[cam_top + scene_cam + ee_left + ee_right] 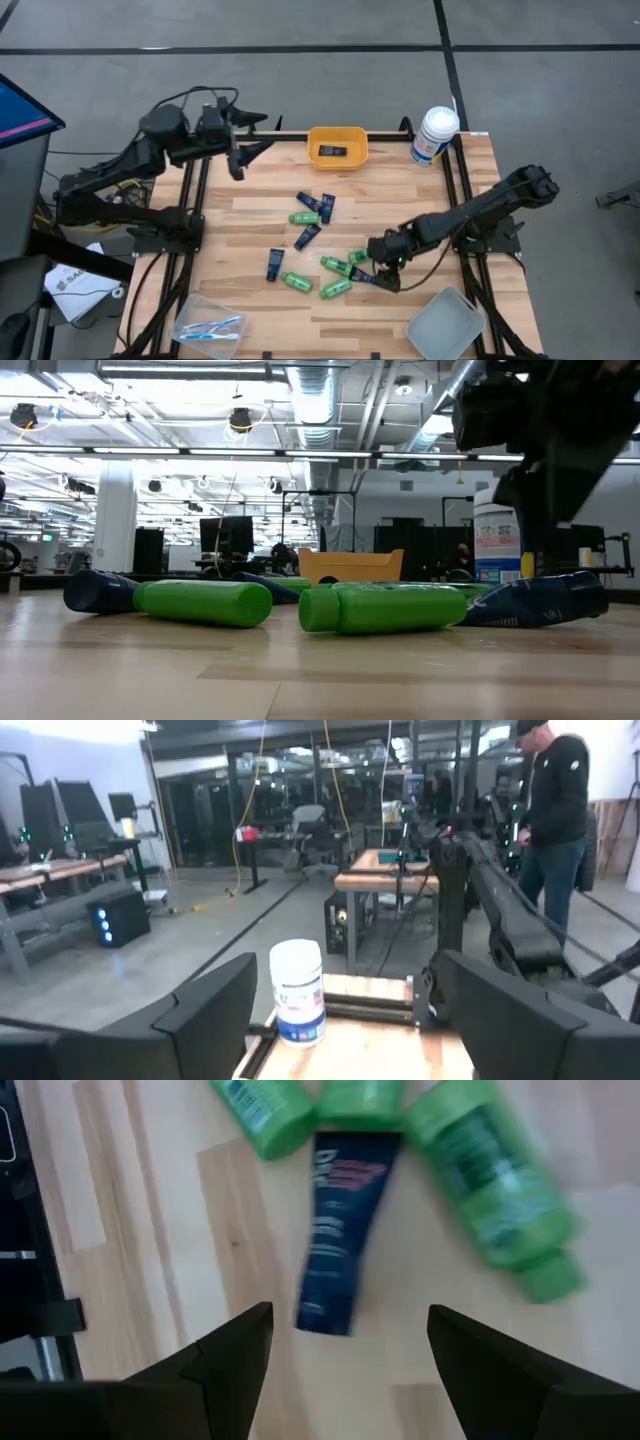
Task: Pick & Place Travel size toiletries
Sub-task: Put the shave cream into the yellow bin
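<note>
We see the wooden table (400, 200) first; at its far edge sits the orange bin (337, 146) holding one navy tube, our landmark; the left gripper (240, 160) hangs just beside that bin, jaws wide and empty; well away from the bin, the right gripper (345, 1345) hovers spread and empty over a navy tube (340, 1230) flanked by green bottles (495, 1190); more toiletries lie scattered between.

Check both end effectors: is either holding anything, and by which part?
Nothing is held. The right end effector is open above a navy tube among the green bottles, not touching it. The left end effector is open and empty near the yellow bin.
</note>
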### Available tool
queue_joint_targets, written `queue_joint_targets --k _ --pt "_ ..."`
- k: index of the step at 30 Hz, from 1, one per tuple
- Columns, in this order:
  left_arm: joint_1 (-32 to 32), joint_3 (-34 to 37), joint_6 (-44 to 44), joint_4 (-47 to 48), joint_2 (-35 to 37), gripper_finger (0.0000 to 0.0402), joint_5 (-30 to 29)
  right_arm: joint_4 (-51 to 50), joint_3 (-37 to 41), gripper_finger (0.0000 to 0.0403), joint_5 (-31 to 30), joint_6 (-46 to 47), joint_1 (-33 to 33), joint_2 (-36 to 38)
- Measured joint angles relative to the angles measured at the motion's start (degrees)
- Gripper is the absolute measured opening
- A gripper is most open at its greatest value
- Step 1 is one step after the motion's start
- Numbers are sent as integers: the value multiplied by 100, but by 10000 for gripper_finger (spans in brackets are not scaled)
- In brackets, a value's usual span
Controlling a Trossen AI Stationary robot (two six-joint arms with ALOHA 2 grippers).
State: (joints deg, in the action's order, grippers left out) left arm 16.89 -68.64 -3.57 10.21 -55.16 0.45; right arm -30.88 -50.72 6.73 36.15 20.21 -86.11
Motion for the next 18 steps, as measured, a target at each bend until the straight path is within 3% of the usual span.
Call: queue_joint_targets --k 11,18 --pt "-154 -2 43 471 428 301 0 301 -8 258 -79 246 237 -1111" --pt "-154 2 410 462 408 301 -57 268 -28 248 -230 140 271 -1290"
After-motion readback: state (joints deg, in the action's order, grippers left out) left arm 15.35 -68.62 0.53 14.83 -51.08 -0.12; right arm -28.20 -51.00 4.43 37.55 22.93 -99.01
